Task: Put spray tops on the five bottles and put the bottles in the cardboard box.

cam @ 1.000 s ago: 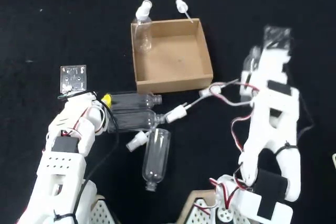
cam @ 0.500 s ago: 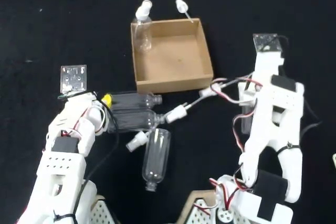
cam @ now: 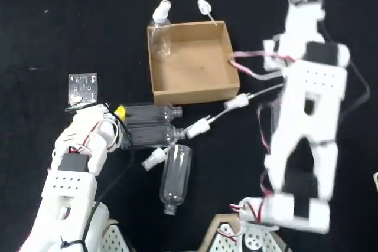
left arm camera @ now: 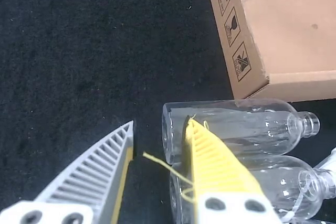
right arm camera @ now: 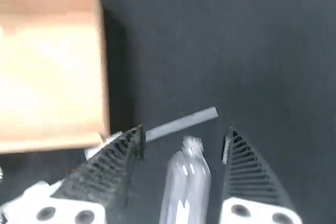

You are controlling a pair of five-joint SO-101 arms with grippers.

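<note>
High view, layout: cardboard box point(cam: 195, 94) open at mid-tabletop point(cam: 71, 28). Holds bottle E point(cam: 159, 38) upright in the far-left corner, spray top fitted. Loose spray top 1 point(cam: 204, 7) just beyond the far wall. Bottle A point(cam: 150, 112) and bottle B point(cam: 150, 136) flat, side by side and touching, just in front of the box, necks toward the right arm's side. Spray top 2 point(cam: 198, 127) at their necks. Spray top 3 point(cam: 236, 102) off the box's near-right corner. Spray top 4 point(cam: 155, 157) just beside the base of bottle C point(cam: 176, 175), flat, neck toward the arm bases.

Left wrist view, finer detail: left hand point(left arm camera: 160, 125) part open, pinching nothing. Yellow finger point(left arm camera: 212, 171) across the base ends of A and B, grey finger point(left arm camera: 100, 177) over bare tabletop. Contact with the bottles: cannot tell.

Right wrist view: right hand point(right arm camera: 185, 129) spread, bottle D point(right arm camera: 186, 182) between the fingers with a dark gap on each side, neck toward the tube of spray top 3. In the high view, right arm point(cam: 307, 87) stretched beside the box, hiding most of D.
</note>
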